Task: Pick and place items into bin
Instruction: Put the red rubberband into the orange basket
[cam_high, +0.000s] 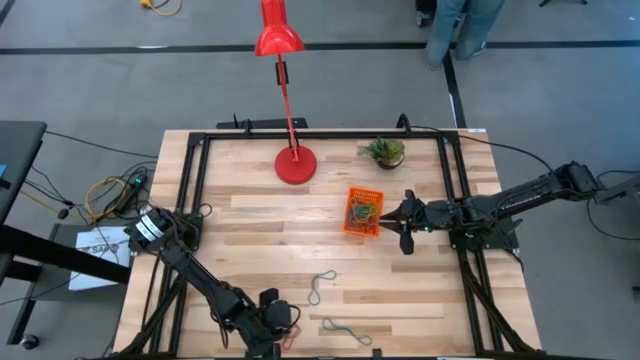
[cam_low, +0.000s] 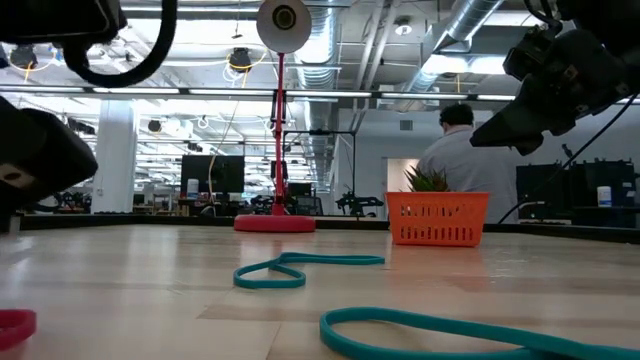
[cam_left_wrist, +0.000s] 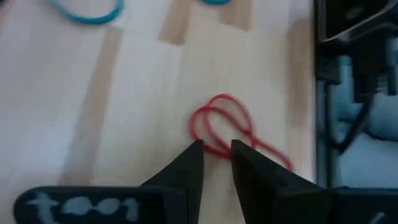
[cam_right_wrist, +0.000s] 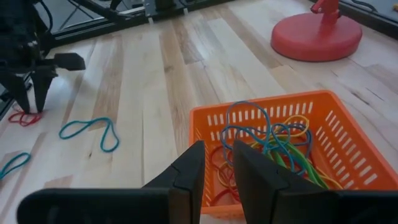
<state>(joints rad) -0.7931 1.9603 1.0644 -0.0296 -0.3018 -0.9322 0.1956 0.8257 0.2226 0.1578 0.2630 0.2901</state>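
Left wrist view: left gripper (cam_left_wrist: 216, 148), fingers narrowly parted and empty, poised over red band (cam_left_wrist: 227, 127).

The bin (cam_high: 363, 212) sits on the table (cam_high: 260, 215) with a tangle of bands (cam_right_wrist: 273, 146) in it. Behind the bin stand the plant (cam_high: 384, 151) and, further left, the lamp base (cam_high: 295, 165). Well before the bin lie two loose bands (cam_high: 320, 287) (cam_high: 345, 331).
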